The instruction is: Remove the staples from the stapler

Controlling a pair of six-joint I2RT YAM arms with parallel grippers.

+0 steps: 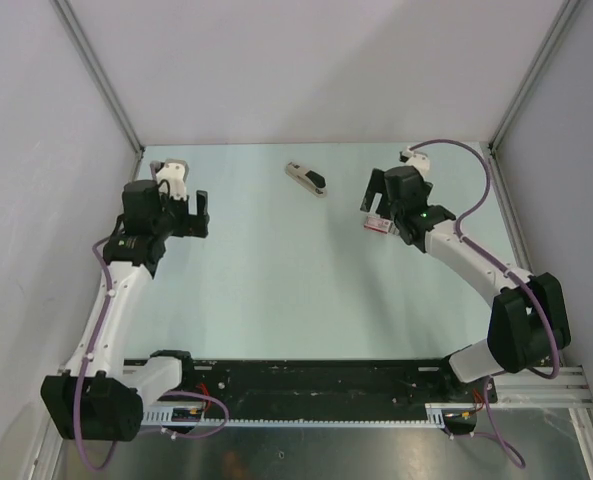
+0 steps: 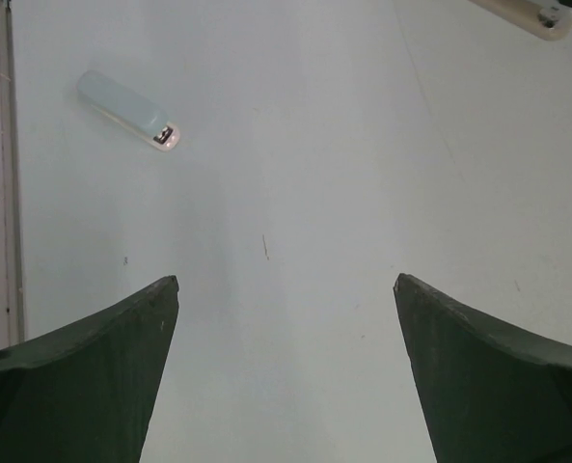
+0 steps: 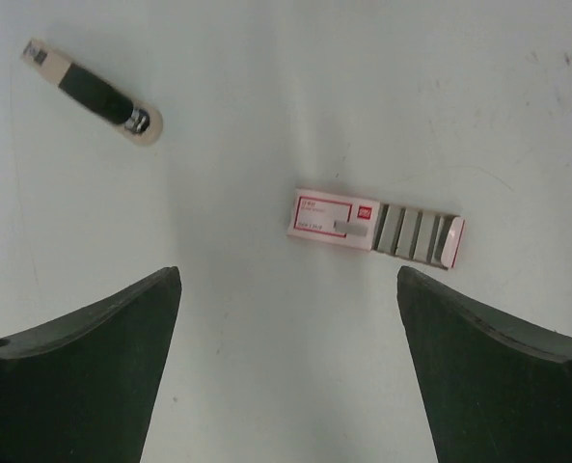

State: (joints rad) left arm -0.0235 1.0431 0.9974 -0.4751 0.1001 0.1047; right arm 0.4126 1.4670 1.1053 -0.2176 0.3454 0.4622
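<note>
I've got the stapler (image 1: 306, 179) lying flat on the far middle of the table (image 1: 276, 290), angled, alone, between the two arms and touching neither. It's closed, so its inside is hidden from me. From the left wrist only its cream end pokes in at the top right corner, cut off by the edge. The right wrist gives me all of it: a slim cream body, a black grip on top, a glint of metal at the rounded nose.

The left gripper (image 2: 286, 280) hovers with its dark fingers (image 2: 93, 386) spread wide and nothing between them but bare table. The right gripper (image 3: 287, 275) is the same, spread wide and holding nothing.

Just beyond the right fingers lies the flat pink-and-white box (image 3: 329, 216), its tray slid partly out showing rows of grey strips (image 3: 413, 234). The print on it is too small to read. Off to the left sits a pale blue rounded block (image 2: 126, 111), smooth, with a small metal-and-dark end. From above, the left arm half covers it.

There's a thin dark fleck (image 2: 264, 247) on the surface, and I can't tell what it is.

The table is pale, matte, faintly green-white. Plain grey-white walls (image 1: 306, 60) close in the far side and both flanks, with metal posts in the corners.
</note>
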